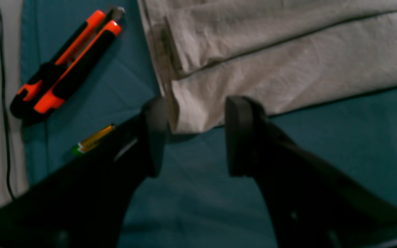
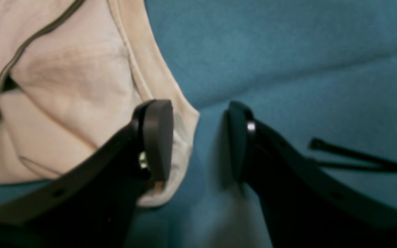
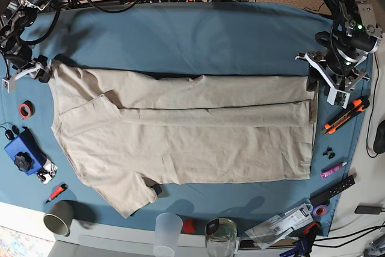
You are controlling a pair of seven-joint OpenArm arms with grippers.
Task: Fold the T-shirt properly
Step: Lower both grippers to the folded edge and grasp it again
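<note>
T-shirt lies flat across the mid of the base view on the teal cloth covering the bench, collar end toward frame left, hem toward frame right. Upper long edge is already turned down over the body, making a straight band w/ a second crease line below it; lower sleeve sticks out unfolded at lower left, so I'd judge the job roughly a third done. Left tool sits at the hem-end corner of that fold, right side of base view. In its wrist view the jaws stand wide, straddling the cloth corner w/o pinching it, nothing held. Right tool is at the shoulder end, upper left of base view. Jaws wide too, one pad over the fabric edge, the other over bare teal cloth, nothing gripped. The two tools sit at opposite ends of the same edge prob. b/c a long fold needs both ends handled together to stay straight. Clutter rings the shirt: an orange cutter just beside the hem, a blue box at left, and cups along the bottom edge. All are clear of the fabric, but the cutter is close to the left tool's path.
</note>
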